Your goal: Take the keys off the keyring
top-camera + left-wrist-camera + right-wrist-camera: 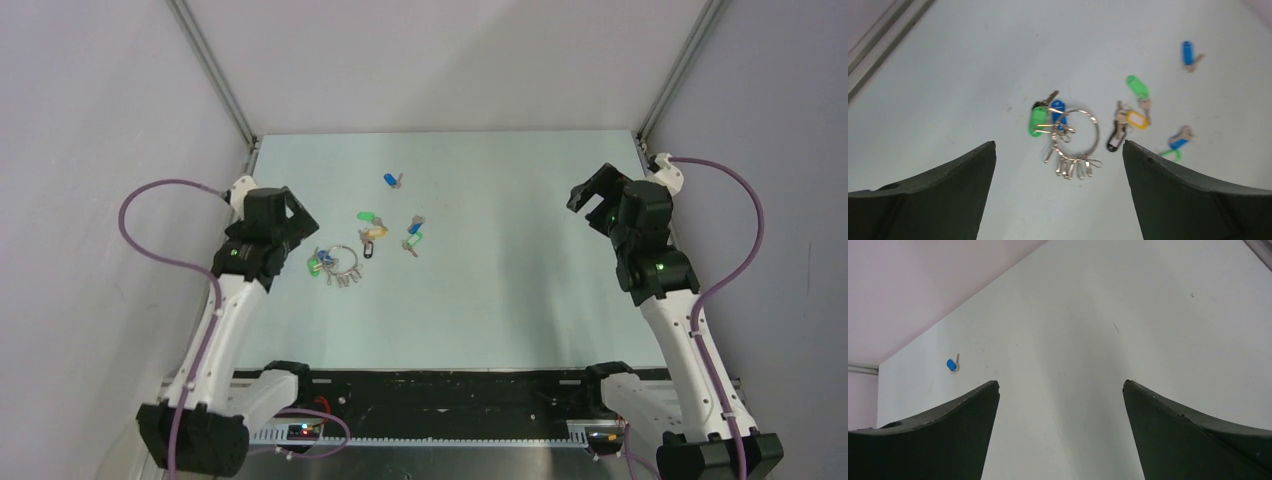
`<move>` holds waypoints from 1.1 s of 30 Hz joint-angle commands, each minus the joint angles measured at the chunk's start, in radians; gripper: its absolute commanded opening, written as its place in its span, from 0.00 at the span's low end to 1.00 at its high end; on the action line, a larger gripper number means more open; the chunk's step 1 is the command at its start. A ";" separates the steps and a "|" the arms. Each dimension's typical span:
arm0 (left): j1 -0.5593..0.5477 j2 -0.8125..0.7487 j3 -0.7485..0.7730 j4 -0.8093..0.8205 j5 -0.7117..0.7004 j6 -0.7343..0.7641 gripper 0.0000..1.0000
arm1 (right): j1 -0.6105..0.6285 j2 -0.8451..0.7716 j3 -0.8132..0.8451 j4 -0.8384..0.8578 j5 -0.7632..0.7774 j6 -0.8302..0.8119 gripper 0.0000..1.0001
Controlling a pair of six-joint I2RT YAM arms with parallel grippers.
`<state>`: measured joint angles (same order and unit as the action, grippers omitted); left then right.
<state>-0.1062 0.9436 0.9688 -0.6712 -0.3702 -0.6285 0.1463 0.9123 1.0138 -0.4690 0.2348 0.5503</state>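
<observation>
Nearest, at the near edge of the desk (520, 310), the left arm's base (195, 440) and the right arm's base (715, 455), side by side. Up from the left base, the left pincer (1058, 144), spread wide, gripping nothing, angled down toward the keyring (1096, 134) without touching it. In the left wrist view, the ring framed between the two dark fingers (938, 195), lying flat on the left half of the desk. Hooked on its left side, close together, a green-capped key (1037, 121) and a blue-capped key (1058, 111). Fanned along its near edge, a cluster of empty silver clips (1073, 166). Just to the right, off the ring, a black-capped key (1114, 141) and a yellow-capped key (1137, 120), touching each other. Just behind those, a second green-capped key (1138, 87). Farther right, a smaller blue-capped one (1179, 138) against a thin green piece (1168, 152) too blurred to make out. Farthest back and alone, a lone blue key (1188, 52), well apart from the rest. Over on the right half, the right pincer (1060, 383), likewise wide open and empty, held above bare desk well apart from every key. In its own view, only that lone blue key, small on the left, and the pale wall (923, 290) behind.
</observation>
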 commanded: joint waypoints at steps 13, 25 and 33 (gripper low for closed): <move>0.014 0.416 -0.097 0.264 -0.093 -0.135 0.74 | 0.074 -0.013 0.016 0.062 -0.084 0.007 0.98; -0.004 0.608 -0.135 0.360 0.032 -0.151 0.61 | 0.097 -0.039 0.015 0.054 -0.044 -0.009 0.99; -0.007 0.695 -0.015 0.177 0.031 -0.170 0.62 | 0.097 -0.052 0.016 0.056 -0.054 0.003 0.99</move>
<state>-0.1055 1.5875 0.8600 -0.3935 -0.3294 -0.7700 0.2382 0.8848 1.0138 -0.4431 0.1677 0.5564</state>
